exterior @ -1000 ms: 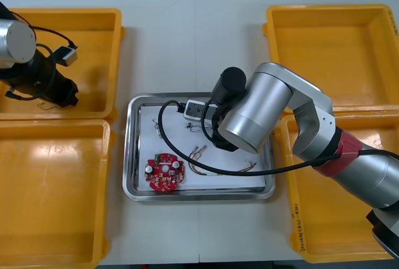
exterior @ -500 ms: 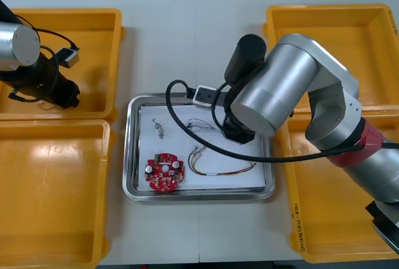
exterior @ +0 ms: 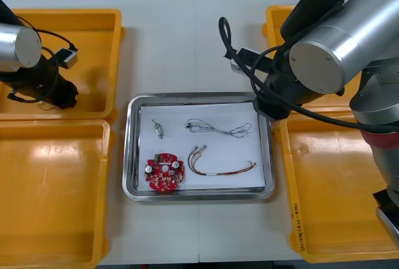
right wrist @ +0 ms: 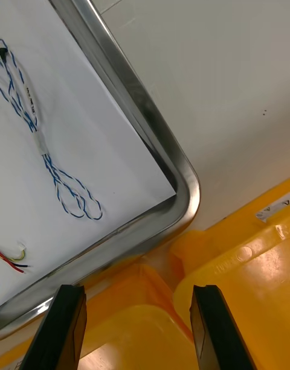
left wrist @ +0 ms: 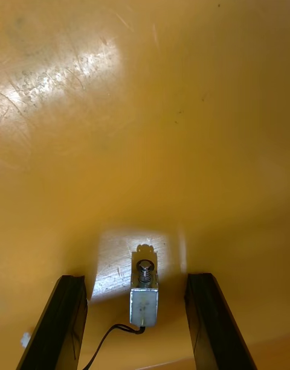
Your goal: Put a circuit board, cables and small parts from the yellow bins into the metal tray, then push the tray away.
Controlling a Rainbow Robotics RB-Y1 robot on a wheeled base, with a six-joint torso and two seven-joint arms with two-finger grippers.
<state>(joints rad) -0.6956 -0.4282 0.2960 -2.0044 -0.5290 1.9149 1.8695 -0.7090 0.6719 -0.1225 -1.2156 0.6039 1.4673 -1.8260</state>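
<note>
Front view: the metal tray (exterior: 132, 157) is carrying a red circuit board (exterior: 165, 174). Right wrist: the right fingers (right wrist: 66, 328) are standing wide apart, empty, with a twisted blue and white cable (right wrist: 39, 143) beyond them. Left wrist: the left fingers (left wrist: 69, 322) are standing open, a small metal part (left wrist: 144, 300) lying loose between them on a yellow bin (left wrist: 151, 104).

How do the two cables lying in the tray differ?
The blue and white cable is twisted and lies stretched out toward the metal tray's far side. The red and yellow cable is bent in a hook and lies nearer the robot. Both lie loose on the tray's white inside.
</note>
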